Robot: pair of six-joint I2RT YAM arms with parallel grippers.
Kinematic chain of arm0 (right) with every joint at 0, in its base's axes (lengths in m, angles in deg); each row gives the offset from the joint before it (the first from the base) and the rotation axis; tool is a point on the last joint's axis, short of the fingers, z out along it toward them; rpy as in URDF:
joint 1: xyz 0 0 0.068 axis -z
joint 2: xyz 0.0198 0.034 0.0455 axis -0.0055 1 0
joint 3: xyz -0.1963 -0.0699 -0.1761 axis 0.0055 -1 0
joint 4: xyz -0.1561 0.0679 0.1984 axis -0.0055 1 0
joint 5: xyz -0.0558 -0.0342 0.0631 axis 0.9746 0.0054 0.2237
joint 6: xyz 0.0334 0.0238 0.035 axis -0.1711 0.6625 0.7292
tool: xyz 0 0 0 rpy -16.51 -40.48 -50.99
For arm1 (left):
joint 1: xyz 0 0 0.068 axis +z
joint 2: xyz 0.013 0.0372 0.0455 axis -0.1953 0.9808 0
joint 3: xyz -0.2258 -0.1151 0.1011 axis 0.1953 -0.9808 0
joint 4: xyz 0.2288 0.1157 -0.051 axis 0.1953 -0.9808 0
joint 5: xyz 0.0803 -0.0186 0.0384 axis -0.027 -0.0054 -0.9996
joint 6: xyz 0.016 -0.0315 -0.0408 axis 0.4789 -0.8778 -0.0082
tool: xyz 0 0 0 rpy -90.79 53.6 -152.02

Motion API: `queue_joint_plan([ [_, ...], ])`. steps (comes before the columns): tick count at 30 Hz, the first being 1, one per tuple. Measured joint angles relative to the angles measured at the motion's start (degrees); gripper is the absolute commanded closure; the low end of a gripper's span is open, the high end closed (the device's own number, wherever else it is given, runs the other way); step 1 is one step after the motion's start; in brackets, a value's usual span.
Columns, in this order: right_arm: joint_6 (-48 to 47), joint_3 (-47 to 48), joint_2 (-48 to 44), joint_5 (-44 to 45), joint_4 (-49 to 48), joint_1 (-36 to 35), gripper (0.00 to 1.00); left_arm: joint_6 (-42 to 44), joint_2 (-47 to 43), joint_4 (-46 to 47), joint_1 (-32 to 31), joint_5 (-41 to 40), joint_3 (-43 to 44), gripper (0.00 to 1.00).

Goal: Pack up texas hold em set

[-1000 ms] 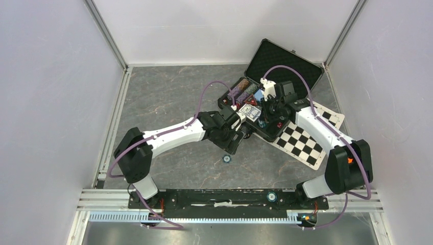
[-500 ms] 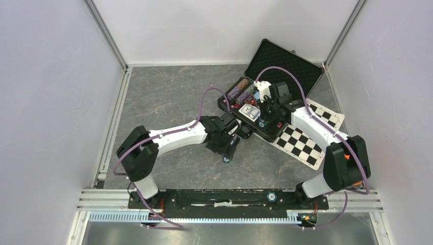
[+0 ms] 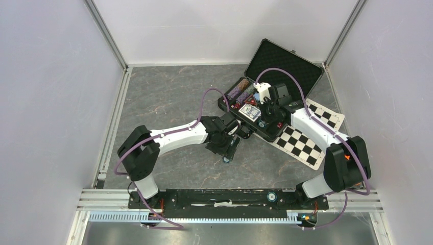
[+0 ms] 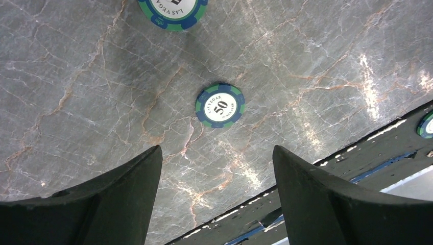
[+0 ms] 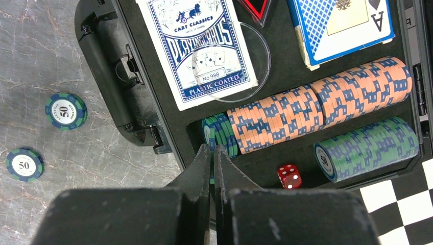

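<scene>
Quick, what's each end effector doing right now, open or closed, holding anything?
Left end effector: open, empty, above a chip.
Right end effector: closed, nothing visibly held.

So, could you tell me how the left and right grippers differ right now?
The left gripper has its fingers wide apart; the right gripper has its fingers pressed together. The left gripper hangs over the table above a loose 50 chip; the right gripper hangs over the open case, at its chip rows. Both have black fingers.

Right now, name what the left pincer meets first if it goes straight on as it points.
Most likely the blue-green 50 chip lying flat on the marbled table, just ahead of the open left pincer; depth is unclear.
</scene>
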Motion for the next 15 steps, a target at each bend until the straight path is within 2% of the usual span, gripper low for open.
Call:
queue_joint_plan([
  [8, -0.37, -1.92, 0.11, -0.09, -0.42, -0.17, 0.99, -1.22, 2.16, -0.15, -0.13, -0.09, 0.0, 0.17],
  [12, -0.81, -2.54, 0.5, 0.28, -1.05, -0.46, 0.75, -1.79, 2.45, -0.2, -0.48, -0.46, 0.0, 0.18],
  [15, -1.33, -2.56, 0.61, 1.25, -1.57, -0.83, 0.68, -2.49, 2.75, -0.2, -0.87, -0.61, 0.0, 0.2],
])
